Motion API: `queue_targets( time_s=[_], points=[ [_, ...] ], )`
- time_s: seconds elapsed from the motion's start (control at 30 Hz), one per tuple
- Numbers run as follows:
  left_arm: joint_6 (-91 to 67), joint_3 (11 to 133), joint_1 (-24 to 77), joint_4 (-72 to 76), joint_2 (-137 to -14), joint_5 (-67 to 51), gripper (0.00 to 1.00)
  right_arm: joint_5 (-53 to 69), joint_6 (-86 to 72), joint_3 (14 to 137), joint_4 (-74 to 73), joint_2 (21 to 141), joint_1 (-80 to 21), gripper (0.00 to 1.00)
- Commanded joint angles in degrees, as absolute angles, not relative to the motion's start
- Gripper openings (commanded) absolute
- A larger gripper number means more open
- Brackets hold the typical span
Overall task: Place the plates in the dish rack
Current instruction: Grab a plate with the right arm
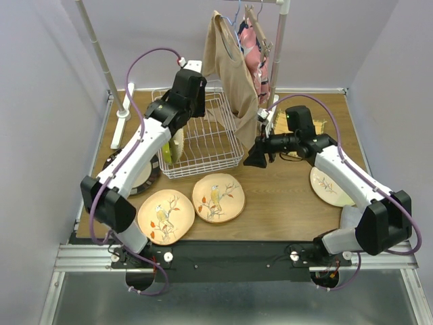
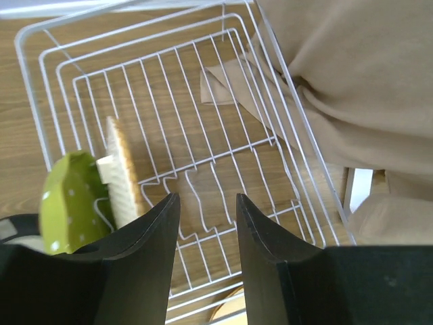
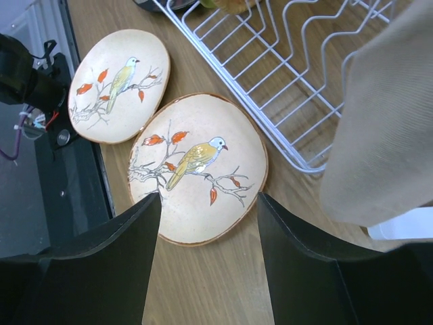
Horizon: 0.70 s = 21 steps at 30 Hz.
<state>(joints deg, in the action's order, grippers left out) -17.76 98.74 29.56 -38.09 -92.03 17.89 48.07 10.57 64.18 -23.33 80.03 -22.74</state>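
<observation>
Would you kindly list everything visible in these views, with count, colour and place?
dish rack: one, white wire, centre.
lime dotted plate: one, green, upright at the rack's left end.
woven-look plate: one, tan, upright beside it.
front bird plates: two, peach, flat before the rack.
right bird plate: one, cream, flat, far right.
dark-rimmed plate: one, dark rim, flat left of the rack.
garments: two, beige and pink, hanging on the white rail behind.
left gripper: black, jaws open, over the rack.
right gripper: black, jaws open, above the rack's front right corner.
</observation>
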Motion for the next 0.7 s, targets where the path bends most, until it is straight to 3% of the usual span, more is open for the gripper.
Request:
queue_targets(
  time_s=[0.0, 0.27, 0.67],
  points=[
    [-17.4, 102.7, 28.7, -36.5, -98.1, 13.3, 0.47, 48.7, 10.9, 64.2, -24.3, 79.7, -20.9, 0.67],
    [-17.3, 105.9, 24.8, -36.9, -103.5, 13.0, 0.47, 49.0, 10.9, 64.2, -24.4, 79.5, -20.0, 0.67],
    [-17.3, 100.1, 20.2, -35.4, -102.6, 13.9, 0.47, 49.1, 11.0, 64.0, -24.4, 79.6, -19.4, 0.67]
  ],
)
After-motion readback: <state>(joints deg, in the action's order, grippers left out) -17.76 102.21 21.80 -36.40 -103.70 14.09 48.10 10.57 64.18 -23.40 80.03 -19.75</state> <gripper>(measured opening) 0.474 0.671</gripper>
